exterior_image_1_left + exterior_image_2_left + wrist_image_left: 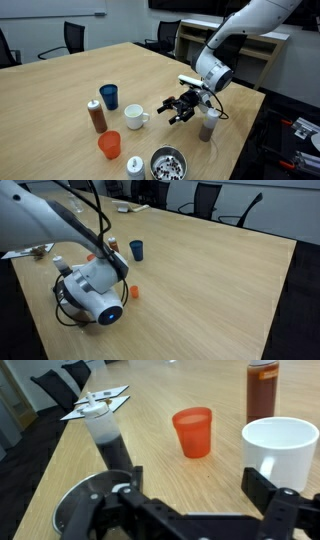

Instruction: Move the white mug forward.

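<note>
The black gripper (177, 108) hung with its jaws spread wide, holding nothing, just beside the white mug (136, 117), a smooth, glossy ceramic cylinder standing upright. An orange plastic cup (109, 145) stood near it on the pale wood-grain table (150, 60), with black office chairs (72, 38) behind

No legible text, brand or number for you to log in any view. The papers (100, 402) on the table (180, 385) are too blurred to read.
</note>
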You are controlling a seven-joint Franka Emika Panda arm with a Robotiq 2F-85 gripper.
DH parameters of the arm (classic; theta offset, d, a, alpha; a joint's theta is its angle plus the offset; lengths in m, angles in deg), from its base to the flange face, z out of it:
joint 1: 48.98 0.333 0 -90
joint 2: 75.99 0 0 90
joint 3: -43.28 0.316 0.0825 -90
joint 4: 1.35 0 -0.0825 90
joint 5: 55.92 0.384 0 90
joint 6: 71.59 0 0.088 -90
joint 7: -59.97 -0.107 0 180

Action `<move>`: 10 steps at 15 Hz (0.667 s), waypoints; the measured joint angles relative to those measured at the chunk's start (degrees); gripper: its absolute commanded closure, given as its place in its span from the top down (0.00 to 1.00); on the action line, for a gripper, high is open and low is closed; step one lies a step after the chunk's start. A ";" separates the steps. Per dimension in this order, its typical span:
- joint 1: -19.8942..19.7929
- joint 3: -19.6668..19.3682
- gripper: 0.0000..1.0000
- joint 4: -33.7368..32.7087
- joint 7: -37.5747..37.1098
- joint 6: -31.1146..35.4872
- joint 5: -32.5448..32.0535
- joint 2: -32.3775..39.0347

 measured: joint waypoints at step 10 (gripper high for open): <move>2.82 2.74 1.00 -5.99 5.63 11.61 16.59 4.53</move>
